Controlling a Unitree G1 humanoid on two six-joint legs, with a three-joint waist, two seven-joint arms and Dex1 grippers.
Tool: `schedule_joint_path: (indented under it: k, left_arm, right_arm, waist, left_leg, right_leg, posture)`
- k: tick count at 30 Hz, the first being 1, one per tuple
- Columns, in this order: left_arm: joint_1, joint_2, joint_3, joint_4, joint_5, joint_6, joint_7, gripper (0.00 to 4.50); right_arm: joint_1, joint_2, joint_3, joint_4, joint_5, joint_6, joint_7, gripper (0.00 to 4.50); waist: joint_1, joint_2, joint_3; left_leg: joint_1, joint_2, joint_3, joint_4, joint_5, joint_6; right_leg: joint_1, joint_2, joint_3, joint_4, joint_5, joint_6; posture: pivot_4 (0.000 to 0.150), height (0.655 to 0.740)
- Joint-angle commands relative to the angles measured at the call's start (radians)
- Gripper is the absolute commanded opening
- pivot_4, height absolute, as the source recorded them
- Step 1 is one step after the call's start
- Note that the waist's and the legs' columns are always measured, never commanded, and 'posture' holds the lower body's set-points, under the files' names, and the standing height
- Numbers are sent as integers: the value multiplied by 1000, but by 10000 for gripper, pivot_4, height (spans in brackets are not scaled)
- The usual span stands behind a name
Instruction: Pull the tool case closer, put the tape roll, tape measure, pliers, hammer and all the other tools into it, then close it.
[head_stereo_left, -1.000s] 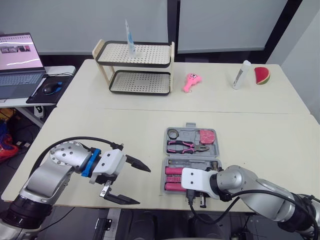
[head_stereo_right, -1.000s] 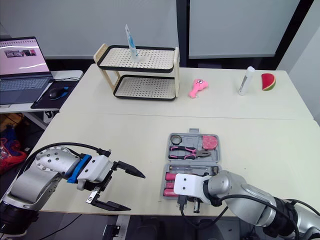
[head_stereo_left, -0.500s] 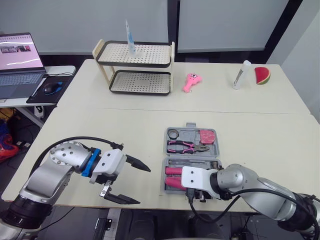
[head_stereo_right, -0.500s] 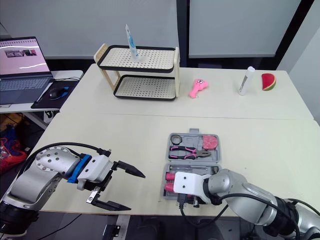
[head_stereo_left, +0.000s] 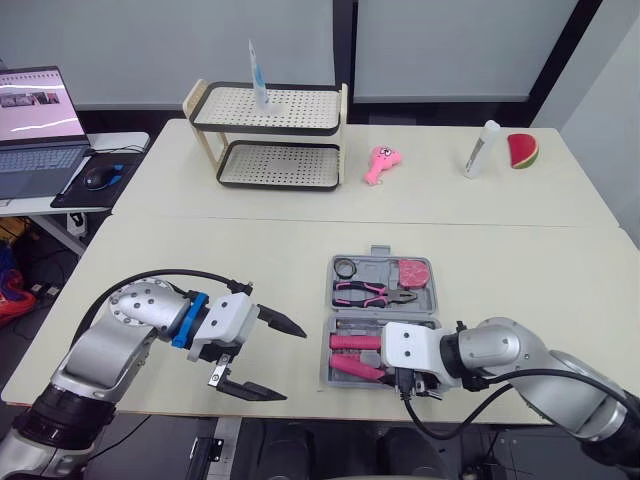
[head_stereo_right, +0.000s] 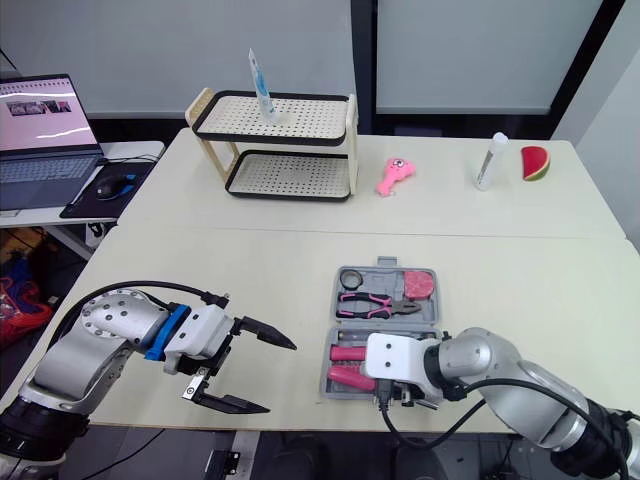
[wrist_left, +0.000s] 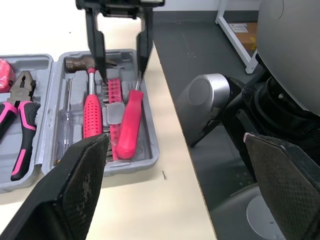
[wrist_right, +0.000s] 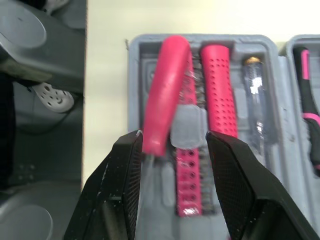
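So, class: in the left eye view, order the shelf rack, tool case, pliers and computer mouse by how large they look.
Largest: shelf rack and tool case, too alike to rank, and the rack sits farther away.
Then: pliers.
Smallest: computer mouse.

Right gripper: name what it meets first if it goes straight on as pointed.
Probably the askew pink screwdriver in the tool case: one right gripper finger sits at its handle, the bit holder between the open fingers. Depth unclear.

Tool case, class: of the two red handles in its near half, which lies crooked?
The smooth red handle, nearest the table edge; the dotted hammer handle beside it lies straight.
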Motion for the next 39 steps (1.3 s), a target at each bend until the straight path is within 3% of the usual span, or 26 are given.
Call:
schedule_joint_path:
  k: [1,16,24,39]
  left_arm:
    - [5,7,13,-33,-10,-6,2,45000]
    - [-13,0,0,-27,-8,-1,-4,45000]
    - [-15,-1,-2,-28,-6,1,-1,45000]
    - [-10,-5,-7,-31,-2,-6,5,45000]
  right_arm:
    - [23,16,18,-46,-16,23,-27,21918]
    - [46,52,73,2,-82,51,-77,21918]
    - [67,50,76,12,-90,58,-88,6708]
    - [0,0,85,-37,-112,36,-36,6314]
  waist:
    - [1,0,0]
    - [1,0,0]
    - [1,0,0]
    - [1,0,0]
  left_leg:
    - [0,0,0,0,0,0]
    - [0,0,0,0,0,0]
    - [0,0,-1,0,0,0]
    - [0,0,-1,0,0,0]
  right_leg:
    - [0,0,0,0,0,0]
    - [0,0,0,0,0,0]
    - [0,0,0,0,0,0]
    - [0,0,0,0,0,0]
  posture:
    - [1500,7400]
    - [1500,7400]
    - [1500,7400]
    - [1500,7400]
